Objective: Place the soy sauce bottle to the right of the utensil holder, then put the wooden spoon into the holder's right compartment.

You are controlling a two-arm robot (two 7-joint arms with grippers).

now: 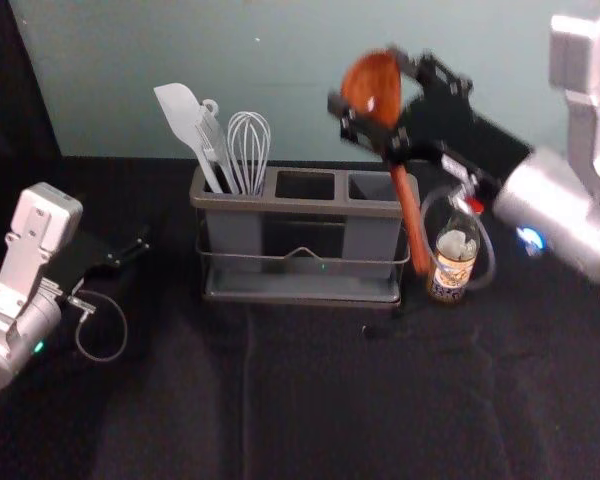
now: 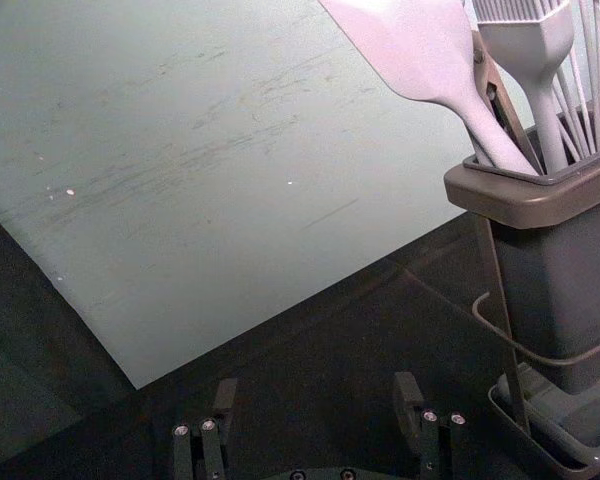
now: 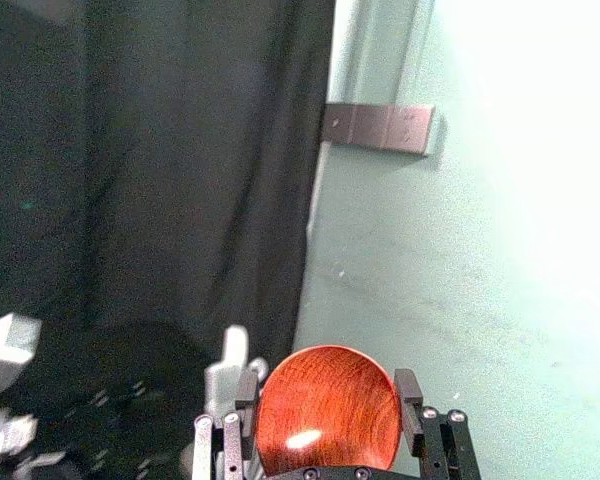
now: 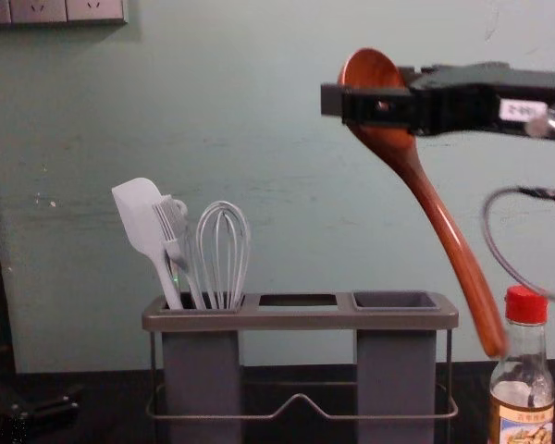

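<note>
Right claw is clamped on the spoon at its bowl, chest view's upper right; looks light, stiff, maybe slick, so grip there; left claw parted, lower left

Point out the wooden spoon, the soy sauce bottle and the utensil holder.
Wooden spoon (image 4: 446, 227): chest view, on the middle of its handle.
Soy sauce bottle (image 4: 526, 306): chest view, on its red cap.
Utensil holder (image 4: 301, 320): chest view, on its front top rim.
</note>
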